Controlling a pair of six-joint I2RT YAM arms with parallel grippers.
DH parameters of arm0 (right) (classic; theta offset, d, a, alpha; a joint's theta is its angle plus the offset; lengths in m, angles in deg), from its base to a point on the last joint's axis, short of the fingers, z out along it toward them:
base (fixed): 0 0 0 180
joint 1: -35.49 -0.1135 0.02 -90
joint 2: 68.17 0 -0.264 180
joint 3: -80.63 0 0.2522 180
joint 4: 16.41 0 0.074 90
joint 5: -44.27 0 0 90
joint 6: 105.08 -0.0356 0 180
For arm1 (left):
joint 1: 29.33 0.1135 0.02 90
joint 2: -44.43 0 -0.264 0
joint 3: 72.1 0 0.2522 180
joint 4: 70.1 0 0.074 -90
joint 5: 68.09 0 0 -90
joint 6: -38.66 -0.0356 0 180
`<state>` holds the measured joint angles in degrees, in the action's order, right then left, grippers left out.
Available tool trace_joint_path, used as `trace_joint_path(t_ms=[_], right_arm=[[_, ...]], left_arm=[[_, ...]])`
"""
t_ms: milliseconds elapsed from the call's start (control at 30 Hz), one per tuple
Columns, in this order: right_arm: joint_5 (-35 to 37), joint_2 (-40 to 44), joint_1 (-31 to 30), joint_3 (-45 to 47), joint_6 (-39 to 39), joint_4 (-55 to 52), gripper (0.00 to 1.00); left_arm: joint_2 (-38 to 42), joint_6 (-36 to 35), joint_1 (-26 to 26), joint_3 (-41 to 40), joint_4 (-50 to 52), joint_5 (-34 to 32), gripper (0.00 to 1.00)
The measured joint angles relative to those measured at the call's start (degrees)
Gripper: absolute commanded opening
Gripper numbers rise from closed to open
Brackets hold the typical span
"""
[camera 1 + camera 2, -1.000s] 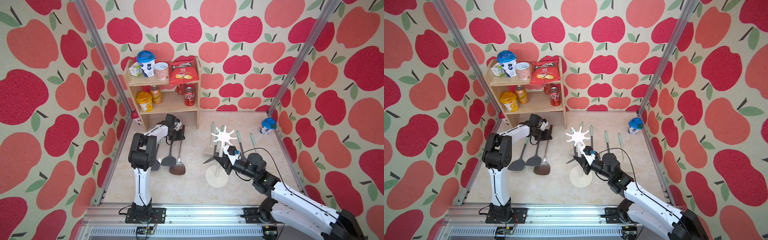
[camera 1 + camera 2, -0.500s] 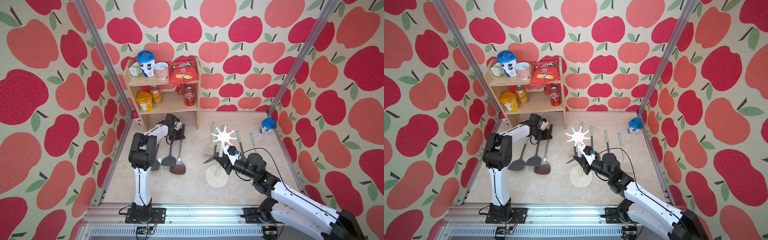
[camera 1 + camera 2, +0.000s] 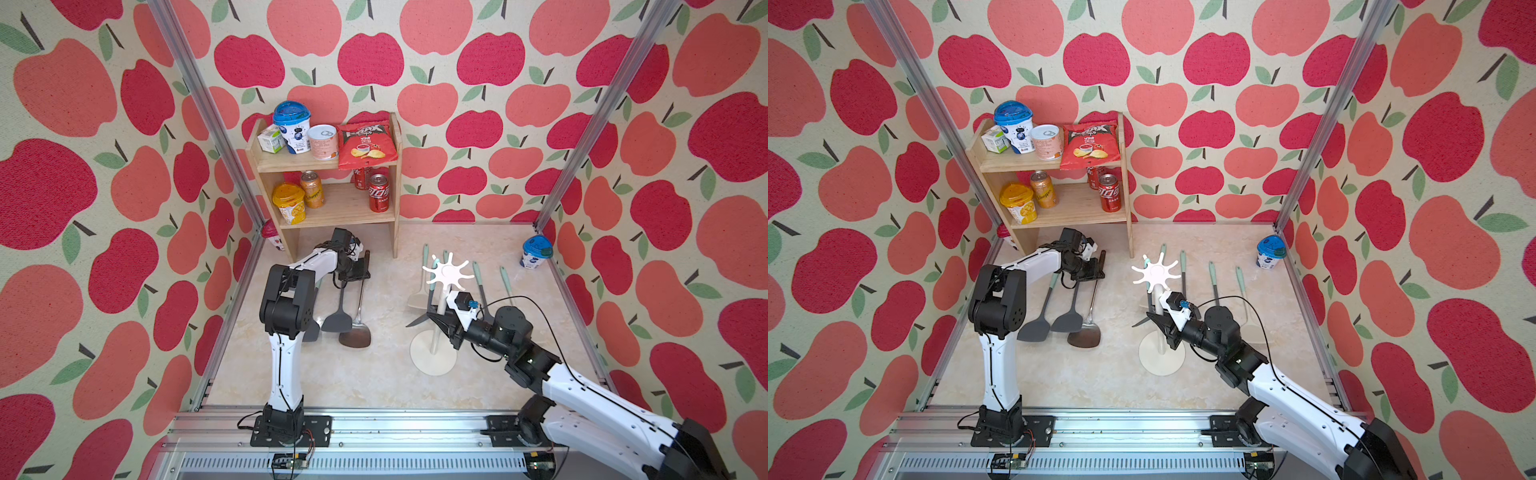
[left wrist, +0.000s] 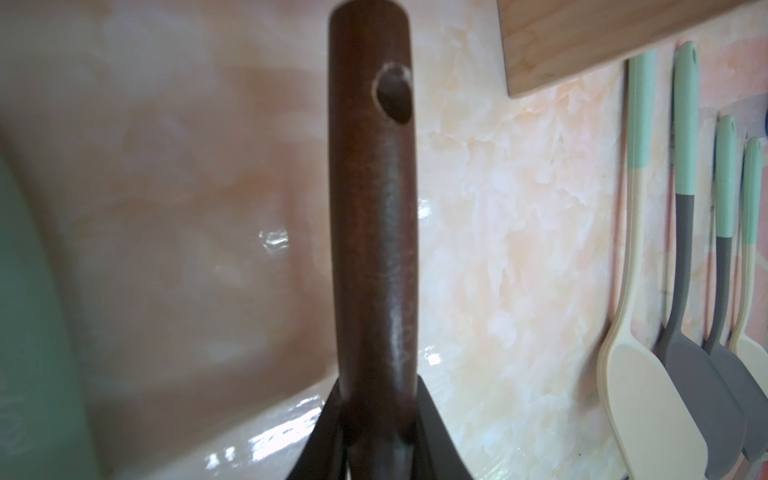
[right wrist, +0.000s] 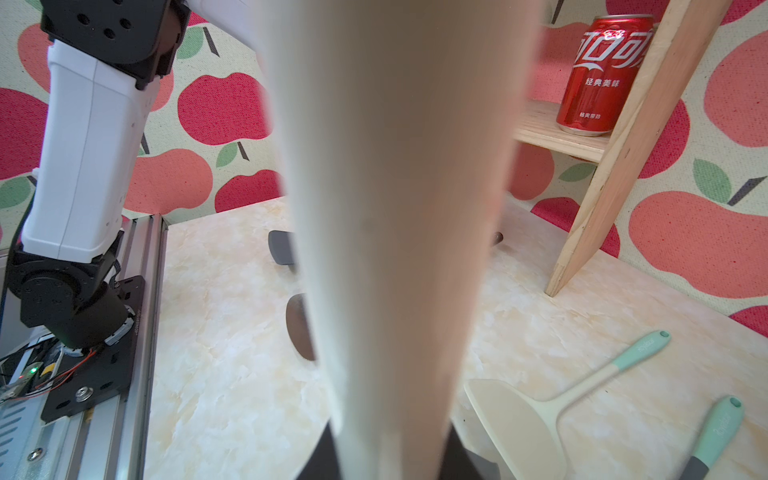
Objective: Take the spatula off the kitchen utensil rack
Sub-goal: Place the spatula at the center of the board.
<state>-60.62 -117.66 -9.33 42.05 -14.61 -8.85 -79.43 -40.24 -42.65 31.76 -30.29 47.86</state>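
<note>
The white kitchen utensil rack (image 3: 448, 272) stands right of the middle in both top views, on its round base (image 3: 1160, 357). My right gripper (image 3: 440, 322) is shut on its pole (image 5: 395, 208), which fills the right wrist view. A grey spatula with a mint handle (image 3: 1148, 301) hangs from a prong at the rack's left. My left gripper (image 3: 357, 270) is shut on the brown wooden handle (image 4: 374, 228) of a steel spatula (image 3: 355, 336), which lies flat on the table in front of the shelf.
Two black turners (image 3: 337, 320) lie beside the steel spatula, next to the left arm. A cream spatula (image 3: 417, 297) and several mint-handled ones (image 3: 478, 278) lie around the rack. A wooden shelf (image 3: 328, 166) with cans and snacks stands behind. A blue cup (image 3: 536, 251) sits at the back right.
</note>
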Motion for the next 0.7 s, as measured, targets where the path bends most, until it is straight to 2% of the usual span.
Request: trace_joint_path(t_ms=[67, 333, 467, 700], right_arm=[[0.00, 0.00, 0.00, 0.00, 0.00, 0.02, 0.00], [-0.02, 0.00, 0.00, 0.00, 0.00, 0.02, 0.00], [-0.02, 0.00, 0.00, 0.00, 0.00, 0.02, 0.00], [0.00, 0.07, 0.00, 0.00, 0.04, -0.02, 0.00]], left_arm=[[0.48, -0.11, -0.02, -0.02, 0.44, -0.46, 0.36], [8.85, -0.68, -0.04, -3.37, -0.28, -1.62, 0.46], [18.21, -0.72, -0.07, -12.20, -6.91, 0.07, 0.49], [34.69, -2.78, -0.68, -28.94, -23.50, 9.03, 0.55]])
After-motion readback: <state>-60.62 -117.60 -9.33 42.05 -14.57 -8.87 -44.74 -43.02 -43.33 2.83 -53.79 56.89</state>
